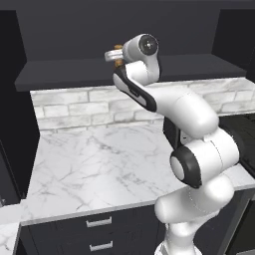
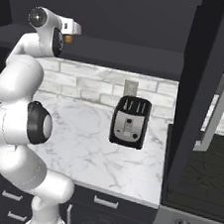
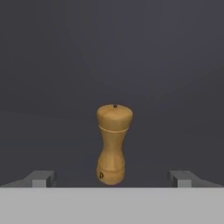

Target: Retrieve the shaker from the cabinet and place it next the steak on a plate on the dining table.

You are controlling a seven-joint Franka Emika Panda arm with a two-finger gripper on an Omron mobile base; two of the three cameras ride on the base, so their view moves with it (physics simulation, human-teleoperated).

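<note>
Notably, the gripper (image 3: 112, 178) stands open; the upright shaker (image 3: 113, 144) at twelve o'clock could topple if a fingertip (image 3: 41, 178) clips it.

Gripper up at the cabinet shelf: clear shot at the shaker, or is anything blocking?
Probably yes. In the hand view the shaker stands upright on the cabinet shelf, centred between the open gripper fingertips, with nothing between them. It looks set to move straight in.

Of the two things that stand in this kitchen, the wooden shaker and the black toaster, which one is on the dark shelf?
The shaker: it stands upright on the cabinet shelf. The toaster sits lower, on the marble counter.
</note>
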